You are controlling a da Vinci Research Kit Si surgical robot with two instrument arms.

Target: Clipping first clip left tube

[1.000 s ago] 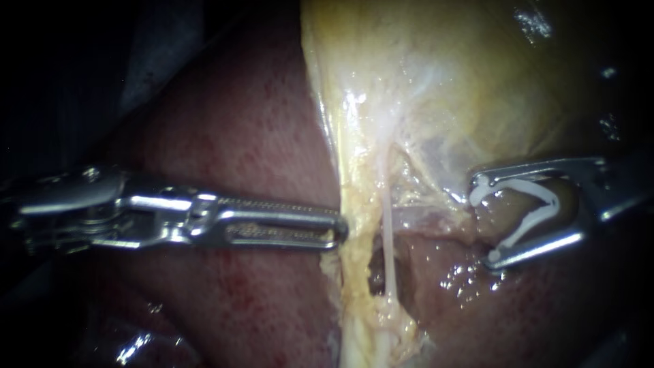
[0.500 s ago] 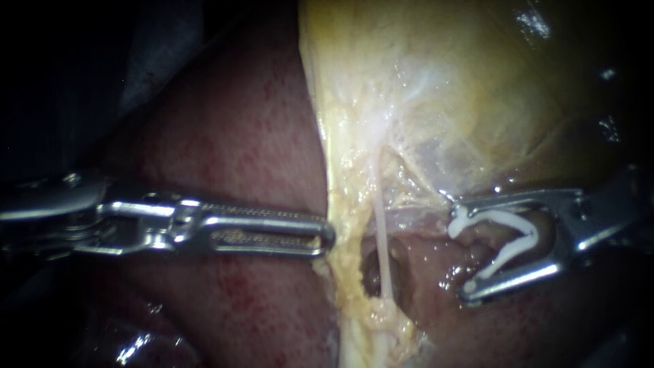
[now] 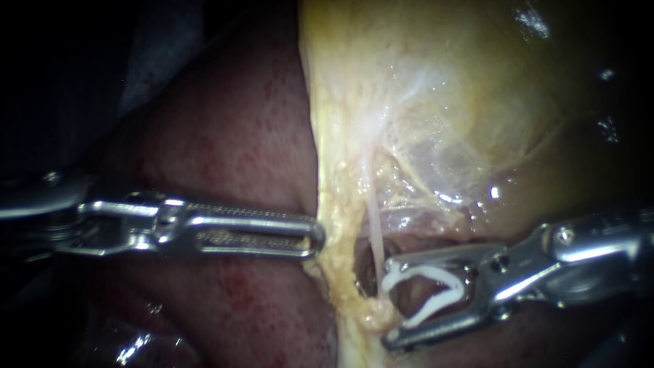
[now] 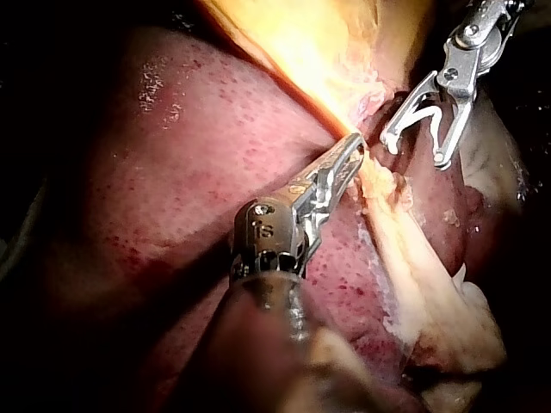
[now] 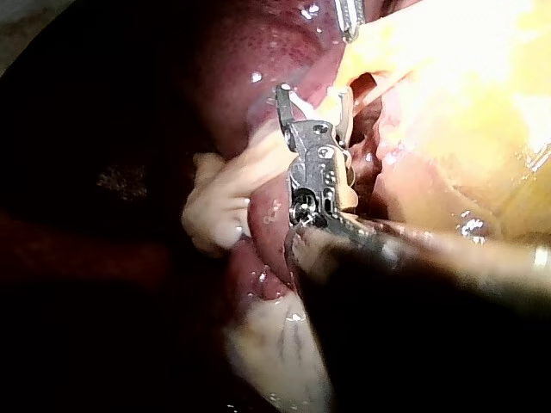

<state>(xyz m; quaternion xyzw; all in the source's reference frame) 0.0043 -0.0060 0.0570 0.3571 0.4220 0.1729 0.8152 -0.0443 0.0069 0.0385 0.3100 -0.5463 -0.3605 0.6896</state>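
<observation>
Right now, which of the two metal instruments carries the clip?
The right instrument: a white V-shaped plastic clip sits between its jaws. The left instrument grips only yellow tissue.

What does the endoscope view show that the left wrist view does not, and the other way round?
Only the endoscope view shows the thin pale tube; both plainly show the white clip held in the wide jaws of the right instrument. Only the left wrist view shows the pale tissue strip running on into thick lumps beyond the grip. Both show the left instrument with jaws shut on the tissue edge, the right instrument close by, and the red liver.
</observation>
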